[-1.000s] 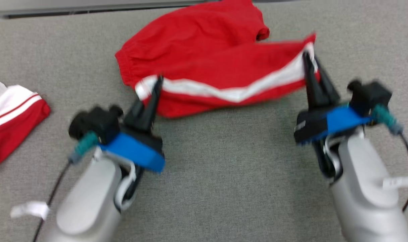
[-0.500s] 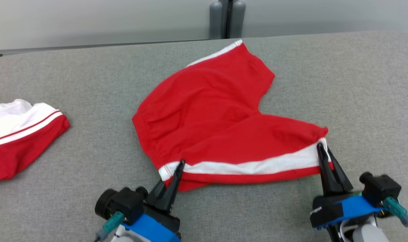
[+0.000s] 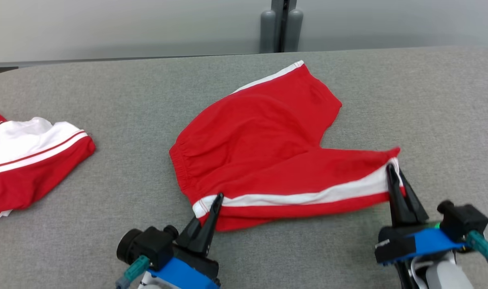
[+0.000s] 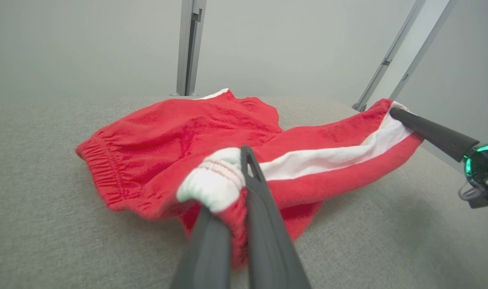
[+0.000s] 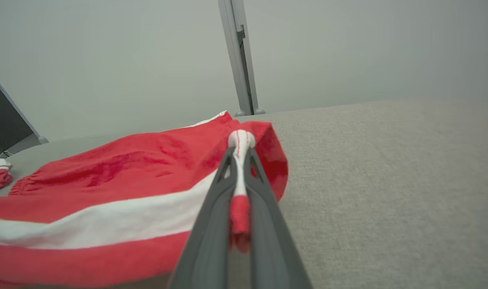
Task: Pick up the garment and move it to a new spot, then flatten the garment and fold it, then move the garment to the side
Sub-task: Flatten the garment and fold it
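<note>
You have open grey fabric tabletop [image 3: 428, 100] from 1 to 3 o'clock of the red white-striped shorts [image 3: 260, 140]; another red-and-white garment [image 3: 31, 160] lies at 9, grey posts [image 3: 294, 28] at 12.

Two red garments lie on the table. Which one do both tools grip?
The middle shorts, pinched by the left tool and right tool; the garment at left lies untouched.
</note>
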### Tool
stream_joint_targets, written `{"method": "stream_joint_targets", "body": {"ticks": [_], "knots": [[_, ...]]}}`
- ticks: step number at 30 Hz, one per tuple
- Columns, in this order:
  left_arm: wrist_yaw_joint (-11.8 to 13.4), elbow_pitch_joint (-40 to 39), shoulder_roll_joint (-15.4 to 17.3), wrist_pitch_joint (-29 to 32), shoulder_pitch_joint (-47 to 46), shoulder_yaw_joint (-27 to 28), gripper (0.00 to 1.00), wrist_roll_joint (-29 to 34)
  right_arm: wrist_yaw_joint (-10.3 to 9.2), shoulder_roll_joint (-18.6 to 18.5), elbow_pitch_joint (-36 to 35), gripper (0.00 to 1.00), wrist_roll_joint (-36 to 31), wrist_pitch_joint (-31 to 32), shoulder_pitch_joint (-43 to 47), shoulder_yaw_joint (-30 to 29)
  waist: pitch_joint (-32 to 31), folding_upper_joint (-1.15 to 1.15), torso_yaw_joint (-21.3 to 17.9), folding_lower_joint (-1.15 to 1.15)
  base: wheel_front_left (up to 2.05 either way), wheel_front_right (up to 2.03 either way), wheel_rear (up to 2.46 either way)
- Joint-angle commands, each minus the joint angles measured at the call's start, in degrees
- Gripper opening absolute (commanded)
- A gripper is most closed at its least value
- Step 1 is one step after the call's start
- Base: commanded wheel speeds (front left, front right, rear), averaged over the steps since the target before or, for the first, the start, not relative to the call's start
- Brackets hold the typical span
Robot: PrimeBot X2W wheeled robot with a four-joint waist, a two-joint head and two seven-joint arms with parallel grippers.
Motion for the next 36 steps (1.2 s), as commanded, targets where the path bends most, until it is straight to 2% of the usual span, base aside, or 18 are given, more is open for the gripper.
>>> {"method": "stream_joint_targets", "body": {"ticks": [1, 14, 25, 31, 32, 33, 34, 35, 36], "knots": [[-0.1, -0.4, -0.3, -0.3, -1.3, 0.7, 0.00, 0.1, 0.01, -0.2, 0.1, 0.00, -0.5, 0.0, -2.0, 0.2, 0.4, 0.00, 0.5, 0.00, 0.00, 0.00, 0.00], [-0.1, 2.1, -1.5, -0.3, -12.4, 3.9, 0.00, -0.9, 0.01, -3.4, 9.3, 0.00, -3.3, 2.4, -22.4, 3.6, 6.9, 0.00, 4.3, 0.00, 0.00, 0.00, 0.00], [-0.1, 7.8, -2.7, -0.3, -23.7, 5.1, 0.00, -2.6, 0.01, -3.2, 25.6, 0.00, -6.8, 5.2, -41.8, 4.6, 13.7, 0.00, 7.1, 0.00, 0.00, 0.00, 0.00], [-0.1, 11.6, -4.0, -0.3, -27.5, 5.3, 0.00, -3.5, 0.01, -2.1, 34.4, 0.00, -9.1, 3.7, -48.4, 3.6, 15.1, 0.00, 7.6, 0.00, 0.00, 0.00, 0.00], [-0.1, 12.3, -4.1, -0.3, -27.9, 5.3, 0.00, -3.5, 0.01, -1.7, 35.4, 0.09, -9.5, 3.3, -48.9, 3.4, 15.2, 0.00, 7.6, 0.00, 0.00, 0.00, 0.00], [-0.1, 12.9, -4.3, -0.3, -28.4, 5.4, 0.18, -3.5, 0.01, -1.5, 36.3, 0.89, -9.7, 2.9, -49.5, 3.2, 15.2, 0.00, 7.5, 0.00, 0.00, 0.00, 0.00], [-0.1, 13.5, -4.4, -0.3, -28.8, 5.6, 0.49, -3.4, 0.01, -1.5, 37.3, 1.00, -9.8, 2.5, -50.2, 3.0, 15.3, 0.00, 7.5, 0.00, 0.00, 0.00, 0.00], [-0.1, 13.8, -4.6, -0.3, -29.0, 5.6, 1.00, -3.3, 0.01, -1.4, 38.1, 1.00, -9.8, 2.0, -50.6, 2.9, 15.2, 0.00, 7.4, 0.00, 0.00, 0.00, 0.00], [-0.1, 14.1, -4.7, -0.3, -29.0, 5.8, 1.00, -3.1, 0.01, -1.3, 38.9, 1.00, -9.8, 1.6, -50.9, 2.8, 15.1, 0.00, 7.3, 0.00, 0.00, 0.00, 0.00]]}}
